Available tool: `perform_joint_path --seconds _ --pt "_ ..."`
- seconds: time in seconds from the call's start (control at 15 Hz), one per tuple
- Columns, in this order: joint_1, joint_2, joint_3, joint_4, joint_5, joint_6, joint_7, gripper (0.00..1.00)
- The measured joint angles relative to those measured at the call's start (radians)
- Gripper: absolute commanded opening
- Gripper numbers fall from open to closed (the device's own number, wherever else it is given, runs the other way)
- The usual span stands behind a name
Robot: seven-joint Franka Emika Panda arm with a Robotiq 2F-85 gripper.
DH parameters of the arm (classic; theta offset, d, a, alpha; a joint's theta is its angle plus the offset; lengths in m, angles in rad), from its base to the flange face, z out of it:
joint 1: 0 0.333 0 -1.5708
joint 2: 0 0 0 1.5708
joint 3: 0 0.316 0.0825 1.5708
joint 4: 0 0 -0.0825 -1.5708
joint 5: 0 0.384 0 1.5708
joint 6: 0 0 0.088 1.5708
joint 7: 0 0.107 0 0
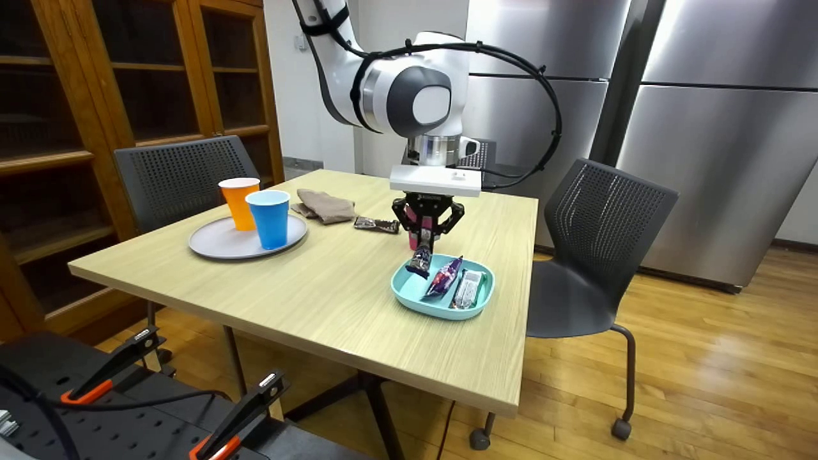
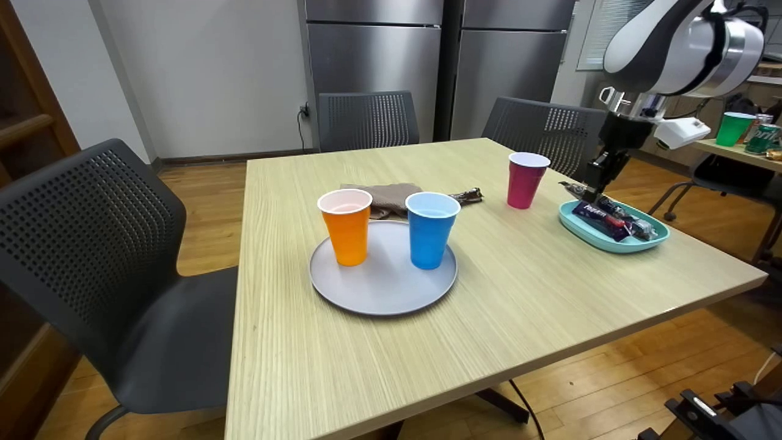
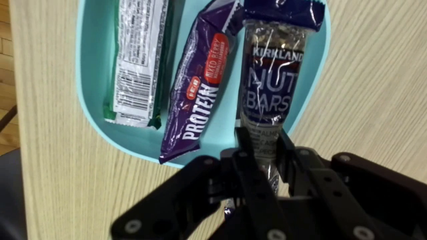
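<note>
Holding the Kirkland nut bar (image 3: 270, 76) by its two long sides, the gripper (image 3: 263, 138) is seen with its jaws drawn narrow, a finger set against each edge of the wrapper. The bar is gripped across its slim width, presumably because that span is easily bridged, and the printed face is thereby left turned up. Since it is gripped part-way along, a tail is left jutting behind the fingers, while the dark-blue end is held out over one side of the turquoise tray (image 3: 218, 133). Whether its underside is touching the tray cannot be told.

Inside the tray, the H-E-B mixed berry protein bar (image 3: 200, 83) is laid at a slant, so one end is brought up to the rim. Beside it, the green-and-white wrapped bar (image 3: 136, 66) is laid barcode up. Both are probably kept from sliding out by the raised wall.

Farther out, the magenta cup (image 2: 525, 183) is stood upright on the table (image 2: 489, 318), apart from the tray. A brown-wrapped snack bar (image 1: 377, 225) is laid near the rumpled brown napkin (image 1: 326, 206). On the grey plate (image 1: 211, 239), the orange cup (image 1: 241, 204) and blue cup (image 1: 271, 220) are stood upright, grouped perhaps so that both are borne by one flat base.
</note>
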Motion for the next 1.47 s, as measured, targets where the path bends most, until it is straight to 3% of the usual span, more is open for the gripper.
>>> perform_joint_path --seconds 0.6,0.67,0.73,0.87,1.27,1.47 --pt "0.018 0.009 -0.029 0.000 -0.001 0.001 0.083 0.05" --pt "0.020 0.011 -0.029 0.000 -0.001 0.001 0.091 0.21" --pt "0.022 0.012 -0.029 0.000 -0.001 0.001 0.097 0.47" --pt "0.025 0.013 -0.030 0.000 -0.001 0.001 0.114 0.53" --pt "0.038 0.013 -0.039 0.000 -0.004 0.003 0.162 0.97" --pt "0.039 0.012 -0.041 0.000 -0.007 0.011 0.164 1.00"
